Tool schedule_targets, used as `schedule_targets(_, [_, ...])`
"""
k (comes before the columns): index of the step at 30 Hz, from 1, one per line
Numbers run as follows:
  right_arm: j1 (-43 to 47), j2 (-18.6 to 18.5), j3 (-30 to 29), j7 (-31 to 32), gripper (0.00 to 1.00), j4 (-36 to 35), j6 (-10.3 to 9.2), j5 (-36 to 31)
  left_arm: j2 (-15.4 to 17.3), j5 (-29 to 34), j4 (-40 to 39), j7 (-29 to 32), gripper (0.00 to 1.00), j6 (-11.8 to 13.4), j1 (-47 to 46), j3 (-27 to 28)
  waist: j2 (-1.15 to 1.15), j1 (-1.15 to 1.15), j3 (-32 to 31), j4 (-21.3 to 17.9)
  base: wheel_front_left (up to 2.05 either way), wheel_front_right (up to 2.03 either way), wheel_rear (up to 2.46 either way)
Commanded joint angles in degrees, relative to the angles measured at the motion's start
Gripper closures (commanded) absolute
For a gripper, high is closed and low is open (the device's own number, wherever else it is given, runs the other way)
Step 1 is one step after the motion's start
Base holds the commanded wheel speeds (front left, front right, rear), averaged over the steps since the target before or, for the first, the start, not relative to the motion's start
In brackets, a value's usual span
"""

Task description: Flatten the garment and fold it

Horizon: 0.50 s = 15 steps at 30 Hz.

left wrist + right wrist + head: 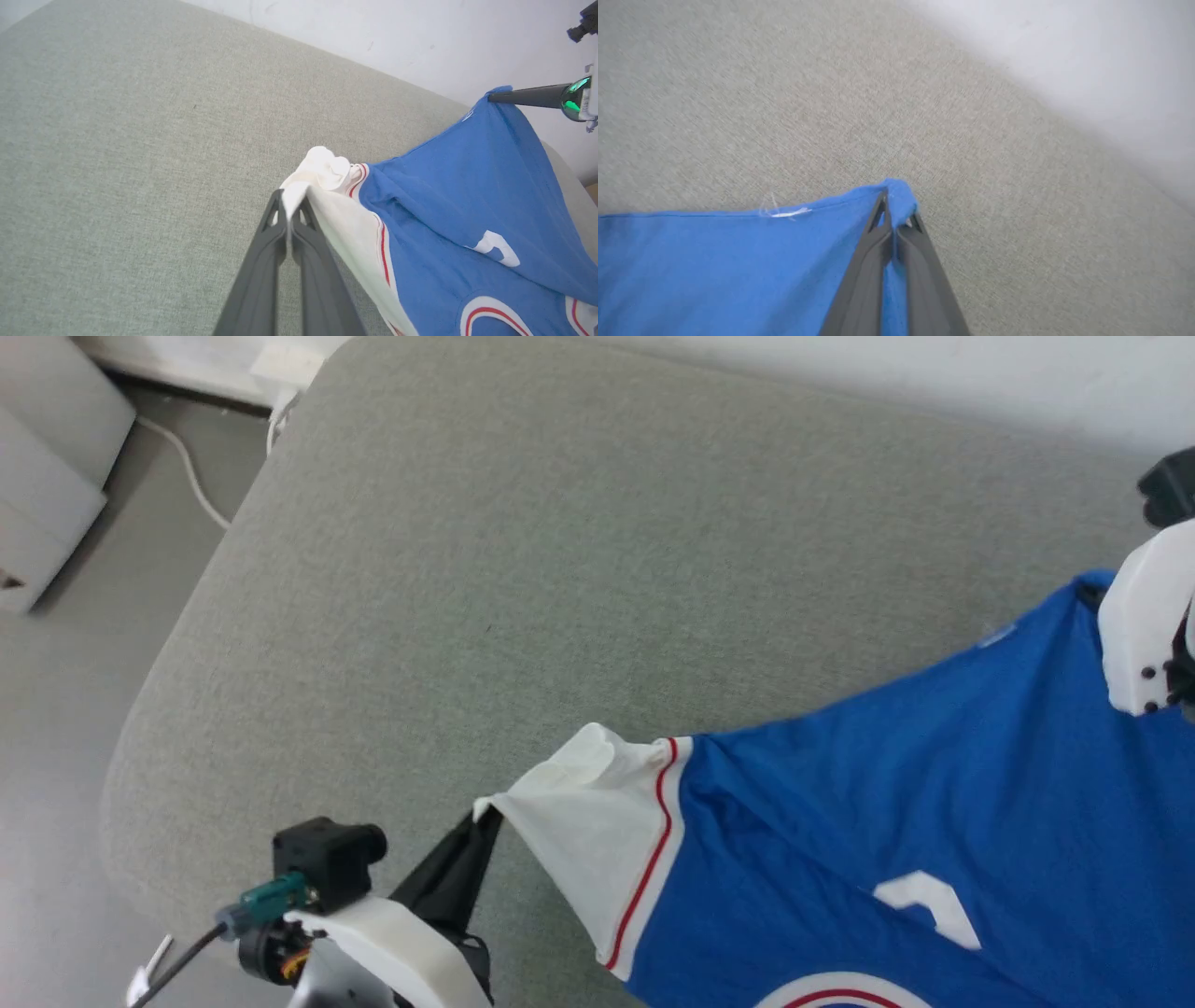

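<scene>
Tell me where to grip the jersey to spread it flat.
Pinch the jersey's outer corners from outside the cloth: the white sleeve tip, as the left gripper does, and the blue corner, as the right gripper does. Fabric hangs taut between them.

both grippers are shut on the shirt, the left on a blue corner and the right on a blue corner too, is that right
Not quite. The left gripper is shut on the white sleeve of the shirt, not on a blue corner; the left wrist view shows it. The right gripper is shut on a blue corner, as you said.
</scene>
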Motion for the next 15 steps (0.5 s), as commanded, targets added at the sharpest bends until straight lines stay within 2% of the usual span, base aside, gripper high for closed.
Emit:
schedule_targets(1, [-1.39,-0.28,-0.91,-2.04,1.0,-1.4,-0.05,1.69,1.27,0.66,-0.95,0.42,1.0,0.79,-0.83,0.92,0.0,-0.01,-4.85,-4.36,0.0,0.0,0.0])
schedule_targets(7, [-1.55,-2.57,-0.75,-6.68,1.0,-7.53,-0.05,2.78,4.09,1.65,-3.67,0.92,1.0,2.09,-2.58,3.9,0.0,-0.01,-9.77,-9.05,0.0,0.0,0.0])
schedule_targets(15, [-1.76,-2.55,-3.76,-11.48,1.0,-16.44,-0.05,5.22,6.79,3.13,-8.95,0.66,1.0,3.77,-7.73,9.12,0.0,-0.01,-14.3,-14.87,0.0,0.0,0.0])
